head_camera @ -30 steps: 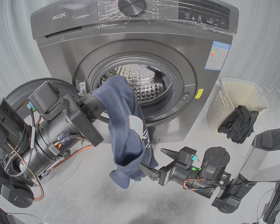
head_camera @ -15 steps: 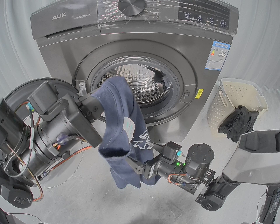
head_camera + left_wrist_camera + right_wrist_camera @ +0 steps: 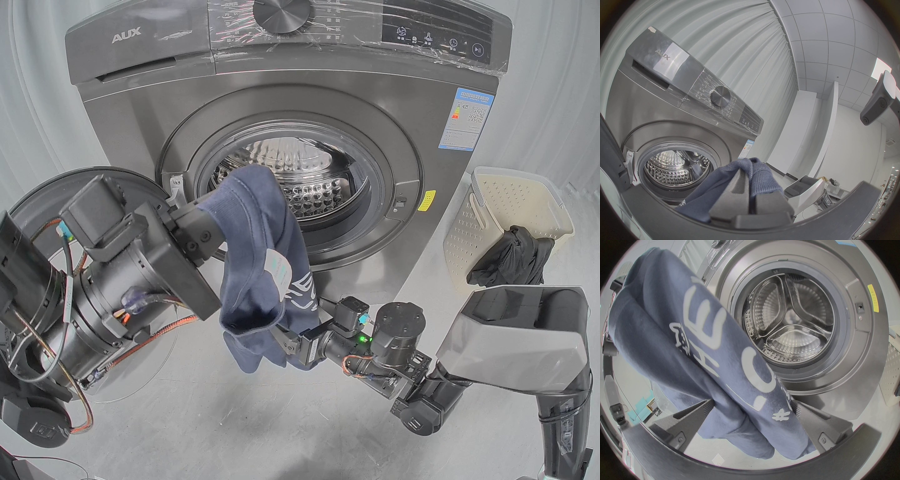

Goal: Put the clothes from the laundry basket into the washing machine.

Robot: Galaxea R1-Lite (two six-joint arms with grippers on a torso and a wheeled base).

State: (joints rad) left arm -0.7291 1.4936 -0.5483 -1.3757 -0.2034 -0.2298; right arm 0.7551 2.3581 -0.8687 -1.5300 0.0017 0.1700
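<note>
Navy shirt [image 3: 262,250] hangs before washing machine [image 3: 400,112].
L gripper [image 3: 211,206] clamps its top; R gripper [image 3: 752,403] spread wide round lower end.

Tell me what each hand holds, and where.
The left hand grips the navy garment by its upper end. The right hand is open around its lower part, holding nothing.

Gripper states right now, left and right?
Left gripper: shut on the navy sweatshirt, at its top.
Right gripper: open, fingers straddling the sweatshirt's hanging lower end.
</note>
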